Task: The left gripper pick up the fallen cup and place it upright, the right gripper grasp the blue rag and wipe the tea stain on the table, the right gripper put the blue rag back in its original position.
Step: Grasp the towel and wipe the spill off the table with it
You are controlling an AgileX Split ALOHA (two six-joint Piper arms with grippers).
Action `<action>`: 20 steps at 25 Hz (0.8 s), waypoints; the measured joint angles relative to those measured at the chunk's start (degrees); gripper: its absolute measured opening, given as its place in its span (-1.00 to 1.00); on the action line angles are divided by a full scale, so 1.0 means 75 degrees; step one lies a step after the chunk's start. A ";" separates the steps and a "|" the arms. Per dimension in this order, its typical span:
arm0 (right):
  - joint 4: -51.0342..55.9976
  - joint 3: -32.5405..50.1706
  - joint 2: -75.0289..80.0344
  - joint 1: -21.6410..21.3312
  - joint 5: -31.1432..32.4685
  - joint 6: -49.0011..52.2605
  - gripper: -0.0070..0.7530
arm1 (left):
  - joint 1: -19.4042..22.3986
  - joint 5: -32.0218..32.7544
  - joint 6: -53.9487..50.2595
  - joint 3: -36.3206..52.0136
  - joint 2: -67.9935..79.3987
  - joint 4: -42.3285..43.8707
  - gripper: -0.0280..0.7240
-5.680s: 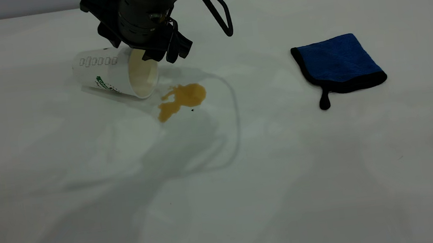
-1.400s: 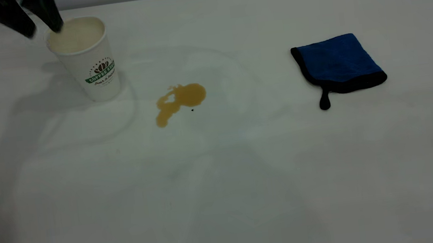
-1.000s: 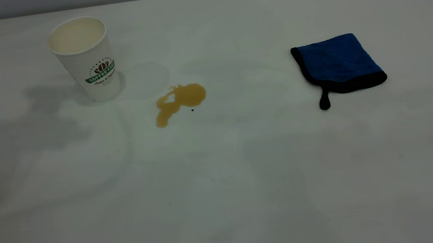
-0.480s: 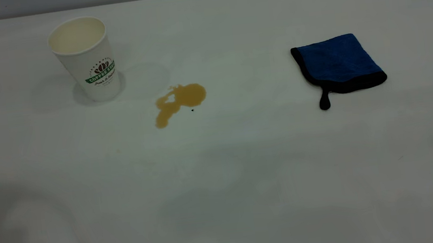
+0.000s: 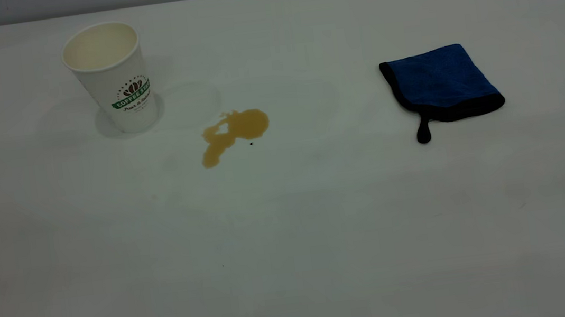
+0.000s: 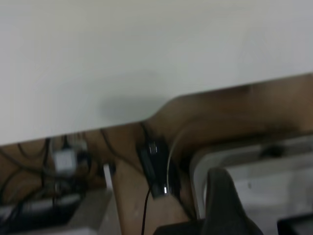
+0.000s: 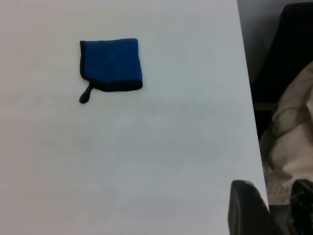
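Note:
The white cup (image 5: 111, 77) stands upright at the back left of the table (image 5: 323, 239), green COFFEE logo facing front. The amber tea stain (image 5: 234, 134) lies just right of it. The blue rag (image 5: 441, 82) lies flat at the right, its loop tab toward the front; it also shows in the right wrist view (image 7: 111, 63). Neither gripper shows in the exterior view. The left gripper (image 6: 259, 220) is open and empty beyond the table's edge. The right gripper (image 7: 276, 210) is open and empty at the table's side edge, far from the rag.
The left wrist view shows the table's edge (image 6: 161, 105), with cables and a black box (image 6: 156, 169) below it. The right wrist view shows crumpled pale material (image 7: 291, 137) off the table's side.
The left gripper let go of the upright cup and drew away out of the exterior view; its shadow has faded from the table. The cup has been stood upright; stain and rag have not moved.

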 joint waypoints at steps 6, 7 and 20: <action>0.0000 0.0000 0.0000 0.0000 0.0000 0.0044 -0.35 | 0.0000 0.0145 -0.0127 0.0313 -0.1932 0.0000 0.35; 0.0000 0.0000 0.0000 0.0000 0.0000 0.0000 -0.35 | 0.0000 0.0153 -0.0150 0.0313 -0.2284 0.0000 0.35; 0.0000 0.0000 0.0000 0.0000 0.0000 0.0000 -0.35 | 0.0274 0.0317 -0.0204 0.0313 -0.4618 -0.0015 0.35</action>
